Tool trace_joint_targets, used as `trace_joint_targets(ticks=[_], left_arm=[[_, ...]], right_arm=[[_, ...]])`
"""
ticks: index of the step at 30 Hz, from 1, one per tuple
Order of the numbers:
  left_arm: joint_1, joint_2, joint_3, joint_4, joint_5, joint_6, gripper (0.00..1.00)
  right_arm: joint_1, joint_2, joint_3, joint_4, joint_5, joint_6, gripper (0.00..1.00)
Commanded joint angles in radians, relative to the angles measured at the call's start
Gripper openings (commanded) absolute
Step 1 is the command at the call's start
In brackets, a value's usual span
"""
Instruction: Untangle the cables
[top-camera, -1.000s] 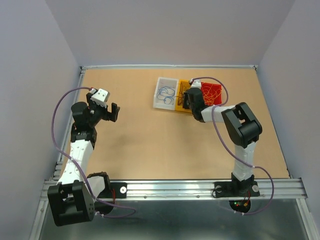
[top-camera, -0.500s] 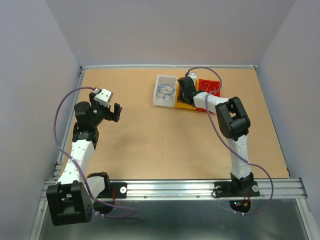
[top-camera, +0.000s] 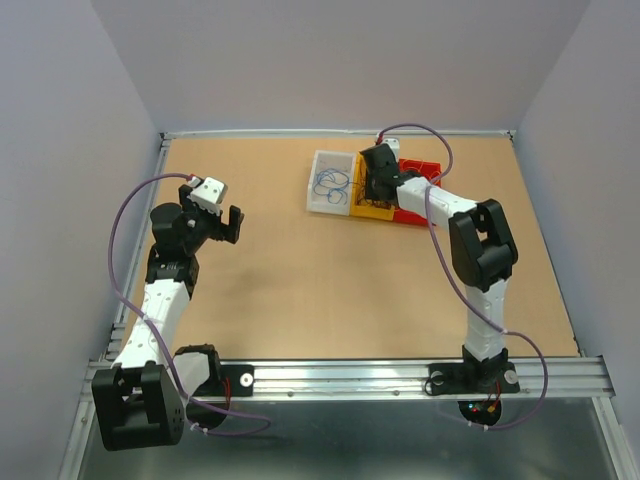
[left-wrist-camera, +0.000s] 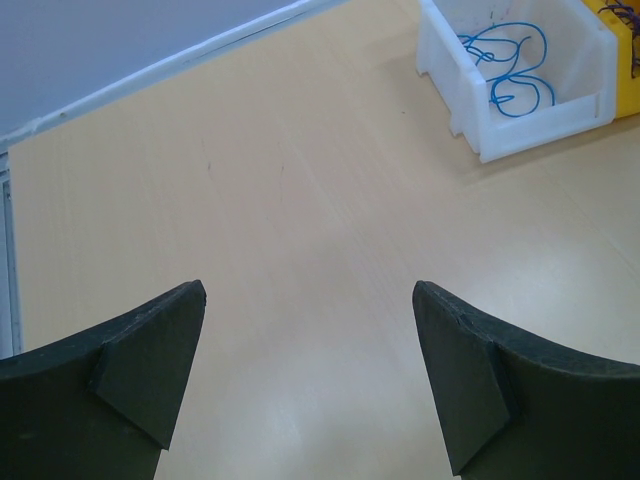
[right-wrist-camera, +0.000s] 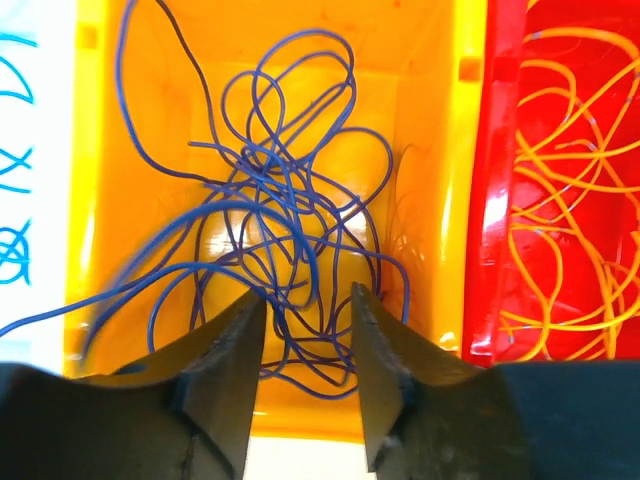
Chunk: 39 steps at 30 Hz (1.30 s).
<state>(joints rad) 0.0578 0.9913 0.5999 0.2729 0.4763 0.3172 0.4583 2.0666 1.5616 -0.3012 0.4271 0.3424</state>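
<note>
The cables lie sorted in three bins. Dark purple-blue cables are piled in the yellow bin, orange cables in the red bin, and light blue cables in the white bin. My right gripper hovers over the yellow bin, open, with loose dark strands hanging in the gap between its fingers; one strand at the left is blurred. My left gripper is wide open and empty above bare table, far left of the bins.
The three bins stand side by side at the back of the table, the white bin on the left and the red bin on the right. Grey walls enclose the table on three sides. A metal rail runs along the near edge.
My right gripper has shifted slightly over the yellow bin and opened, and dark strands have come loose from it. The left arm has barely moved.
</note>
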Motion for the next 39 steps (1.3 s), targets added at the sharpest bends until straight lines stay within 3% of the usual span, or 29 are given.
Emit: trace_joint_targets(ticks=[1,4,5,8,11,17,19,26,32,39], left_arm=[[-0.007,-0.003,-0.003,0.043,-0.007,0.013,0.98],[-0.010,-0.002,-0.006,0.046,0.002,0.013,0.98],[-0.012,0.000,-0.005,0.048,0.007,0.014,0.98],[-0.013,0.003,-0.003,0.048,0.019,0.017,0.98],[-0.013,-0.002,-0.005,0.048,0.041,0.022,0.98],[-0.013,-0.065,-0.025,0.066,0.079,0.000,0.99],[-0.013,-0.112,-0.046,0.083,0.079,-0.024,0.99],[-0.012,-0.276,-0.152,0.210,0.094,-0.141,0.99],[-0.013,-0.329,-0.204,0.259,0.134,-0.171,0.99],[-0.013,-0.292,-0.201,0.267,0.137,-0.171,0.99]], right_arm=[[-0.003,-0.072,0.052,-0.004,0.018,-0.026,0.48],[-0.003,-0.143,-0.021,0.054,0.003,-0.032,0.64],[-0.003,-0.164,-0.049,0.074,-0.002,-0.042,0.79],[-0.003,-0.282,-0.174,0.157,-0.039,-0.052,1.00],[-0.001,-0.446,-0.315,0.292,-0.137,-0.077,1.00],[0.000,-0.776,-0.783,0.643,-0.283,-0.065,1.00],[0.000,-0.931,-0.944,0.703,-0.288,-0.056,1.00],[0.002,-1.322,-1.260,0.754,-0.251,0.046,1.00],[0.003,-1.451,-1.348,0.746,-0.223,0.073,1.00],[0.002,-1.432,-1.356,0.737,-0.206,0.084,1.00]])
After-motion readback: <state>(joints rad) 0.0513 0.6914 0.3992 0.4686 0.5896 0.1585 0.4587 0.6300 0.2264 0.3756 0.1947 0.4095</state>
